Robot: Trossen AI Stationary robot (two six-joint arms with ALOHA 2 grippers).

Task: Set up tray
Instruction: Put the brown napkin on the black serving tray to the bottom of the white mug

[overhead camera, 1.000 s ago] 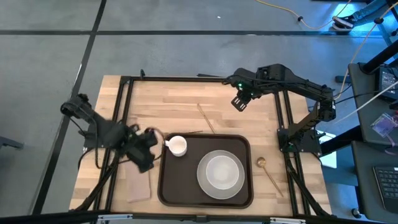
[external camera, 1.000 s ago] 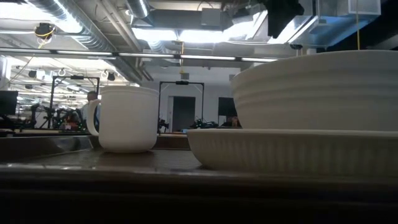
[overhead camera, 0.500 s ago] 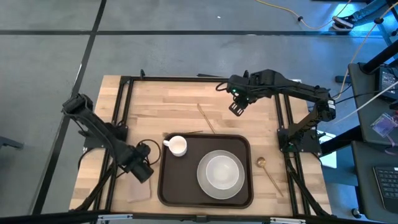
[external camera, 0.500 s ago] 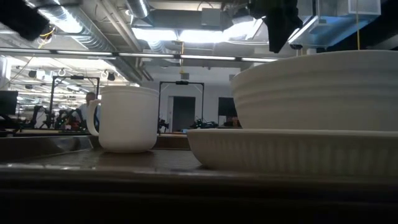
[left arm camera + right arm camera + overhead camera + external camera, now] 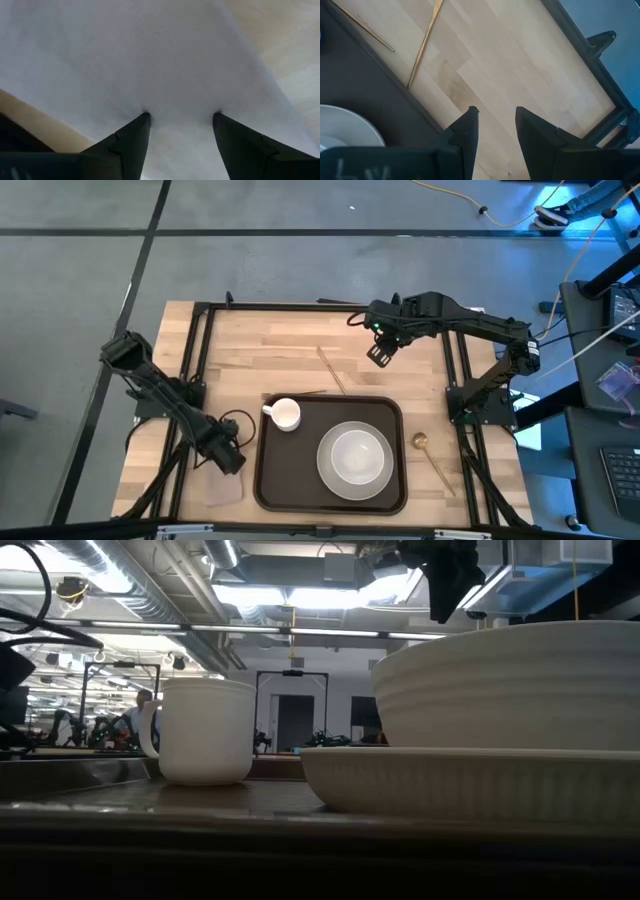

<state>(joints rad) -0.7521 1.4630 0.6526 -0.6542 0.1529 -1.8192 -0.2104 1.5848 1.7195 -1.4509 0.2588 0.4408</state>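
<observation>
The dark brown tray (image 5: pixel 275 480) lies at the table's near middle. On it are a white cup (image 5: pixel 285 414) and a white bowl on a plate (image 5: pixel 355 458). In the low view the cup (image 5: pixel 205 730) stands left of the bowl (image 5: pixel 510 680). The tan napkin (image 5: pixel 224 486) lies flat on the wood to the tray's left. My left gripper (image 5: pixel 226 456) is open, down over the napkin's far end. My right gripper (image 5: pixel 380 352) is open and hovers above bare wood beyond the tray's far edge; it shows in the right wrist view (image 5: pixel 497 112). My left gripper (image 5: pixel 180 117) comes at the napkin (image 5: pixel 165 60) from above, pointing down. Its two spread fingertips (image 5: pixel 145 117) meet the cloth's top surface. The cloth between them lies flat on the table, not gathered or lifted.
Two thin gold utensils (image 5: pixel 331 370) lie on the wood just beyond the tray's far edge and show in the right wrist view (image 5: pixel 425 42). A gold spoon (image 5: pixel 432 455) lies to the tray's right. A black frame (image 5: pixel 200 330) borders the table.
My left gripper has moved away from the cup, toward the table's near edge, and has come down onto the napkin. My right gripper came down a little, then kept still. The cup, bowl and tray have stayed where they were.
</observation>
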